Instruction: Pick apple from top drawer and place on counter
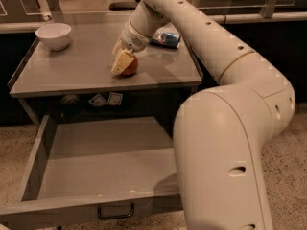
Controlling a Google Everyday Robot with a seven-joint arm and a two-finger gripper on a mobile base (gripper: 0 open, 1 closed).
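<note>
The apple (132, 67), red with yellowish patches, rests on the counter (81, 61) near its middle front. My gripper (126, 67) reaches down from the arm at the right and is opening around the apple, with a pale finger (120, 63) lying against its left side. The far finger is hidden behind the apple. The top drawer (103, 164) is pulled open below the counter, with only bare grey bottom showing and a small black handle (115, 212) on its front.
A white bowl (53, 35) stands at the counter's back left. A crushed blue can (166, 38) lies at the back right, behind my wrist. My arm's large pale body (225, 152) covers the drawer's right side. Dark cabinets run behind.
</note>
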